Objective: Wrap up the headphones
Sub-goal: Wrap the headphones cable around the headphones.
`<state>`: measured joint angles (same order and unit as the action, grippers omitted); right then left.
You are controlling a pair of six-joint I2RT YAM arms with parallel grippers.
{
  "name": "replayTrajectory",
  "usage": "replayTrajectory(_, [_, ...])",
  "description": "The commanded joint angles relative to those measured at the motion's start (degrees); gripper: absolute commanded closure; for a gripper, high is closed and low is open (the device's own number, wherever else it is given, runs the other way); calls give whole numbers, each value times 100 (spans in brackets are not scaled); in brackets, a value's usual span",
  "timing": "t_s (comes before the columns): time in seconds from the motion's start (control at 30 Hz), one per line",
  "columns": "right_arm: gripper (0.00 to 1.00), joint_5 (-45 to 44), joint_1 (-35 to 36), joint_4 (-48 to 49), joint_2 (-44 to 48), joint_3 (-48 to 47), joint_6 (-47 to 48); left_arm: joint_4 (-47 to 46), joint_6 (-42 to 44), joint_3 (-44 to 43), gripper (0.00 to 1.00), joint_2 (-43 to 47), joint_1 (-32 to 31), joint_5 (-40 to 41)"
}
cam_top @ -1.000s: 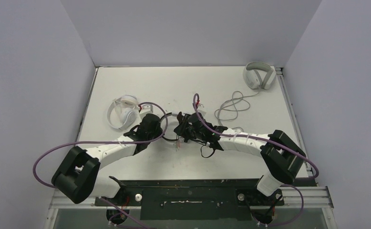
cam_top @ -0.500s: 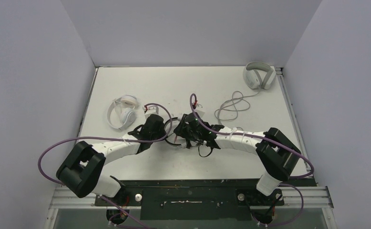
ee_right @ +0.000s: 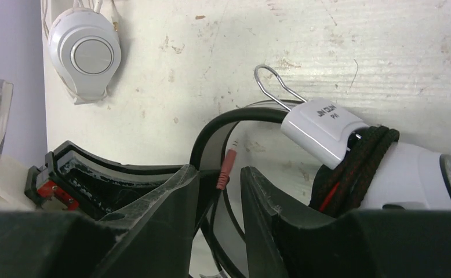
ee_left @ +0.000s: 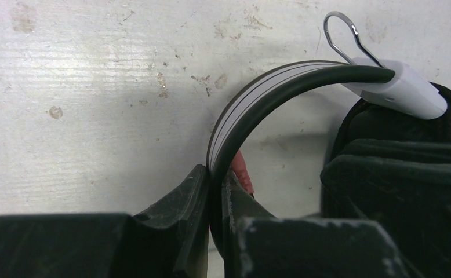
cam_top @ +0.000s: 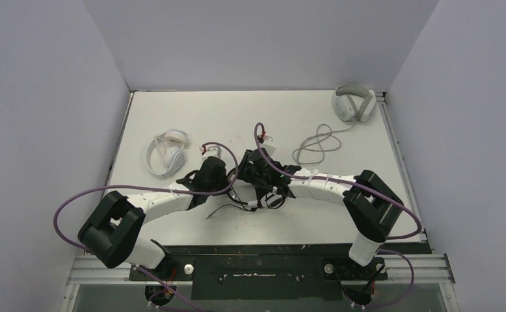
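Two arms work on the black-and-white headset [ee_left: 269, 84] at the middle of the tabletop [cam_top: 289, 117], slightly toward its near edge.

The left gripper [ee_left: 216, 197] has its jaws pressed together on the headband [ee_left: 235, 121], pinning it on edge. This hold is unchanged over the last second.

The right gripper [ee_right: 220, 185] has changed. Its jaws now stand apart, wider than a moment ago. The reddish plug [ee_right: 228, 165] hangs in the gap and is not visibly clamped.

In the top view, the right gripper has barely shifted. A loose black strand [cam_top: 219, 211] now trails toward the near edge, where none lay a second earlier.

In the right wrist view, the black cable [ee_right: 359, 156] is wound in several turns around the yoke beside the white earcup [ee_right: 408, 174].

By this evidence, the winding on this headset appears close to finished, with the plug end being let go. The free end is not tucked under any turn, so the last turns may spring loose.

The white on-ear pair [cam_top: 166, 155] lies apart near the left edge of the tabletop. Its thin cable is already wrapped.

The grey over-ear pair [cam_top: 353, 103] rests at the far right corner, and its cable [cam_top: 319, 146] sprawls unwound toward the centre.
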<state>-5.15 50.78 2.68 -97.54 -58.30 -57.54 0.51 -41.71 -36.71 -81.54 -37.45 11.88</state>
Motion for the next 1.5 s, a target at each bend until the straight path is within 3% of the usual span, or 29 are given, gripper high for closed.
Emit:
replayTrajectory(0.0, [67, 44, -60, 51, -55, -342, 247, -319, -118, -395, 100, 103, -16, -164])
replayTrajectory(0.2, [68, 330, -118, 196, 232, -327, 965, -149, -85, -527, 100, 39, -16, -144])
replayTrajectory(0.37, [67, 1123, -226, 688, 798, 48, 1953, -157, -85, -529, 100, 50, -17, -111])
replayTrajectory(0.7, [47, 1951, -236, 603, 2367, 1058, 4582, -196, -91, -500, 100, 15, -5, -145])
replayTrajectory(0.8, [35, 2239, -217, 675, 2885, 1498, 5271, -206, -91, -491, 100, 9, -7, -147])
replayTrajectory(0.93, [4, 2751, -162, 739, 3314, 1978, 6074, -252, -100, -455, 100, -7, -8, -182])
replayTrajectory(1.0, [1, 2918, -54, 953, 3339, 2130, 6150, -268, -107, -438, 100, -11, -4, -191])
replayTrajectory(1.2, [8, 1996, 643, 1041, 2902, 2229, 6931, -283, -124, -413, 100, -9, -8, -184])
replayTrajectory(1.47, [9, 269, 1616, 1048, 2044, 1888, 7754, -311, -134, -384, 100, 7, -8, -184])
